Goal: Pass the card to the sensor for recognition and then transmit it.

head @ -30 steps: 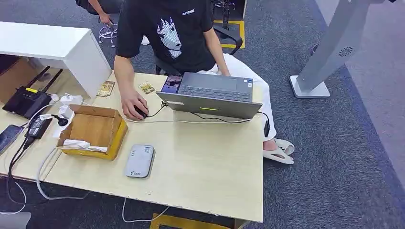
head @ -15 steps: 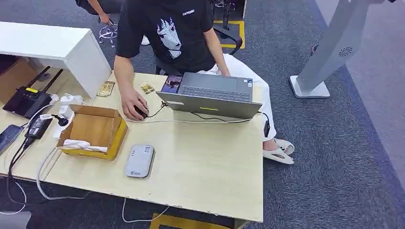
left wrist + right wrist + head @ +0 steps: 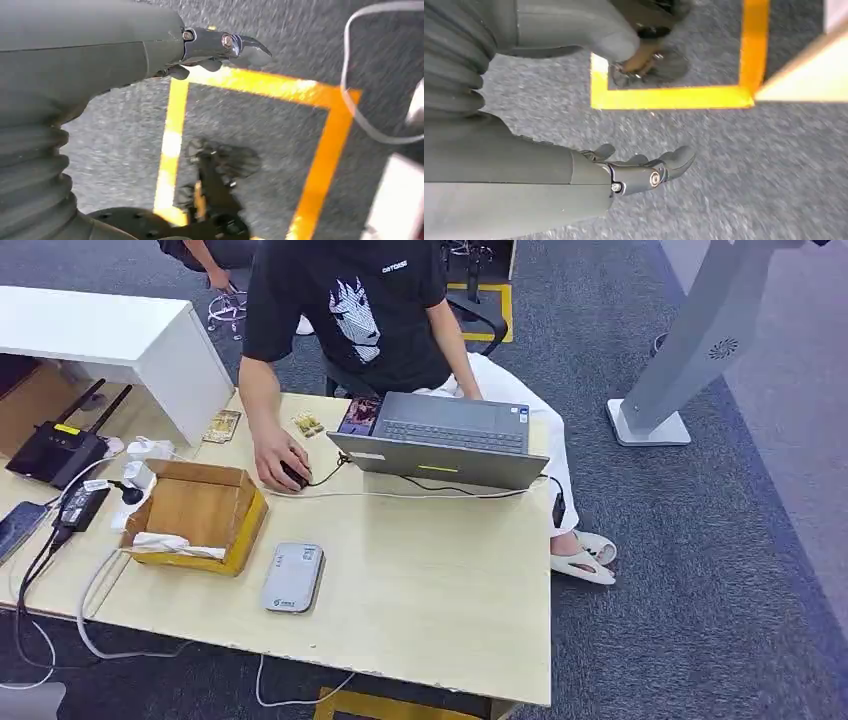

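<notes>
1. A pale wooden desk (image 3: 430, 590) stands on grey carpet, seen from above in the head view.
2. The grey card sensor (image 3: 292, 578) lies flat near the desk's front edge, just beside the open cardboard box (image 3: 198, 516) on its left.
3. Small cards (image 3: 222, 426) lie at the desk's far edge, near a white cabinet (image 3: 120, 340); which of them is the task's card I cannot tell.
4. A person in a black T-shirt (image 3: 350, 310) sits behind the desk, one hand on a black mouse (image 3: 294, 474) beside an open grey laptop (image 3: 445, 440).
5. A black router (image 3: 60, 448), a power adapter (image 3: 84, 504) and cables sit at the desk's left end.
6. The left hand (image 3: 220, 47) hangs over carpet with yellow floor tape (image 3: 320, 150), holding nothing; its fingers lie close together and slightly curled, and I cannot tell whether they are spread.
7. The right hand (image 3: 644, 172) hangs over grey carpet, empty, fingers extended and slightly apart, near the desk's corner (image 3: 809, 75).
</notes>
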You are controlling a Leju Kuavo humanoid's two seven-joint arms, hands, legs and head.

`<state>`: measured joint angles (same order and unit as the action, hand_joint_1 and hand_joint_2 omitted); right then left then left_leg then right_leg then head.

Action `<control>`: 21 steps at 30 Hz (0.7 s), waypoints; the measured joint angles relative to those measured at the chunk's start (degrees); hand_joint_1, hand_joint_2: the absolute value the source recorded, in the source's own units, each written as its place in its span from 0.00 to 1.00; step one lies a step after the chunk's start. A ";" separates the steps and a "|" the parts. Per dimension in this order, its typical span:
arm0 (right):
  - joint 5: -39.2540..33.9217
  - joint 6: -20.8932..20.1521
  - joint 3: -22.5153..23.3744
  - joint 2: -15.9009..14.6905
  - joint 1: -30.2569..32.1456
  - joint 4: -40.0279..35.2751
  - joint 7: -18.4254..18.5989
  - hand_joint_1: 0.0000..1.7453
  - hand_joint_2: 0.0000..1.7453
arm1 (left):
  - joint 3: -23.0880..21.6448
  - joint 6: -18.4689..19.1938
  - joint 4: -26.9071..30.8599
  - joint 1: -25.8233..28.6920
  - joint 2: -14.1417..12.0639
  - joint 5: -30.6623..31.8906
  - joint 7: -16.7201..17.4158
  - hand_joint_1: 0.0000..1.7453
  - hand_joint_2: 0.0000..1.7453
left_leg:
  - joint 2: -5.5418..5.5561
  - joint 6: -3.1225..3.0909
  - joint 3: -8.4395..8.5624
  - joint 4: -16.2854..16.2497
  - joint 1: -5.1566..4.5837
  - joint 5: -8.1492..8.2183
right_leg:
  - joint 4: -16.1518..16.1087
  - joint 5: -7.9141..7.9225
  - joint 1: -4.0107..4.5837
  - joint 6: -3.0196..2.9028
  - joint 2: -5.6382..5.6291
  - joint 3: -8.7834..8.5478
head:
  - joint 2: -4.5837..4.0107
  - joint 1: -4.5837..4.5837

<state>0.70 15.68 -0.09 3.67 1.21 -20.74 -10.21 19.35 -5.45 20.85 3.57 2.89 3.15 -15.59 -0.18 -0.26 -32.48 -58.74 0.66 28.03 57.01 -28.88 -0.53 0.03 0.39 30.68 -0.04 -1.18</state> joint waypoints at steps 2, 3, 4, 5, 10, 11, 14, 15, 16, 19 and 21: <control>0.31 2.01 0.02 0.07 -0.51 0.59 -0.66 0.00 0.00 | 2.73 -1.57 -0.26 -0.48 0.44 0.39 -1.00 0.00 1.00 | 0.00 0.01 0.00 0.00 0.00 0.00 | 0.00 0.00 0.00 0.00 0.00 0.01 | 0.00 0.00; 0.39 3.14 0.09 0.09 -0.75 0.98 -0.89 0.00 0.00 | 4.38 -2.64 -0.48 -0.74 0.59 0.65 -1.53 0.00 1.00 | 0.00 0.01 -0.01 0.00 0.00 0.00 | 0.00 0.00 0.00 0.00 0.00 0.01 | 0.00 0.02; 0.48 4.13 0.17 0.09 -0.94 1.33 -1.07 0.00 0.00 | 5.84 -3.56 -0.66 -1.02 0.76 0.81 -1.86 0.00 1.00 | 0.00 0.01 -0.01 0.00 0.00 0.00 | 0.00 0.00 0.00 0.00 0.00 0.01 | 0.00 0.00; 0.52 5.28 0.30 0.09 -1.12 1.72 -1.31 0.00 0.00 | 7.66 -4.73 -0.87 -1.28 1.00 1.07 -2.29 0.00 1.00 | 0.00 0.01 -0.02 0.00 0.00 0.00 | 0.00 0.00 0.00 0.00 0.00 0.02 | 0.00 0.00; 0.90 10.32 1.09 0.13 -2.17 3.61 -2.36 0.00 0.00 | 15.50 -10.08 -1.88 -2.64 1.92 2.08 -3.98 0.00 1.00 | 0.00 0.01 -0.02 0.00 0.00 0.00 | 0.00 0.00 0.00 0.00 0.00 0.02 | 0.00 0.00; 0.92 11.21 1.27 0.15 -2.39 3.96 -2.51 0.00 1.00 | 16.85 -10.99 -2.08 -2.89 2.12 2.21 -4.33 0.00 1.00 | 0.00 0.00 -0.02 0.00 0.00 0.00 | 0.00 0.00 0.00 0.00 0.00 0.02 | 0.00 0.00; 1.01 13.94 1.73 0.15 -2.89 4.83 -2.97 0.00 1.00 | 20.72 -13.90 -2.53 -3.45 2.62 2.86 -5.11 0.00 1.00 | 0.00 0.00 -0.01 0.00 0.00 0.00 | 0.00 0.00 0.00 0.00 -0.01 0.03 | 0.00 0.00; 0.98 14.87 2.20 0.15 -2.97 5.20 -2.97 0.00 1.00 | 21.95 -15.10 -2.62 -3.65 2.71 3.02 -5.31 0.00 1.00 | 0.00 0.00 -0.01 0.00 0.00 0.00 | 0.00 0.00 0.00 0.00 0.00 0.02 | 0.00 0.02; 0.74 15.54 3.03 0.15 -3.00 5.57 -2.84 0.00 1.00 | 23.22 -16.32 -2.75 -3.82 2.84 3.02 -5.37 0.00 1.00 | 0.00 0.01 -0.01 0.00 0.00 0.00 | 0.00 0.00 0.00 0.00 0.01 0.02 | 0.00 0.00; -1.27 17.13 5.71 0.15 -2.84 6.40 -1.64 0.00 1.00 | 26.99 -19.37 -2.93 -4.08 2.99 2.53 -5.37 0.00 1.00 | 0.00 0.01 -0.01 0.00 0.00 0.00 | 0.00 0.00 0.00 0.00 -0.01 0.03 | 0.00 0.00; -2.92 18.40 8.28 0.07 -2.69 7.10 -0.51 0.00 1.00 | 29.62 -21.58 -2.93 -4.12 2.99 2.06 -5.79 0.00 1.00 | 0.00 0.01 -0.01 0.00 0.00 0.00 | 0.00 -0.01 0.00 0.00 -0.01 0.04 | 0.00 0.00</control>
<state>-2.22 34.07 8.19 3.74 -1.48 -13.64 -10.71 48.97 -27.03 17.92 -0.56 5.88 5.20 -21.37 -0.19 -0.26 -32.49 -58.74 0.66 28.03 57.00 -28.88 -0.53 0.03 0.38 30.72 -0.04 -1.18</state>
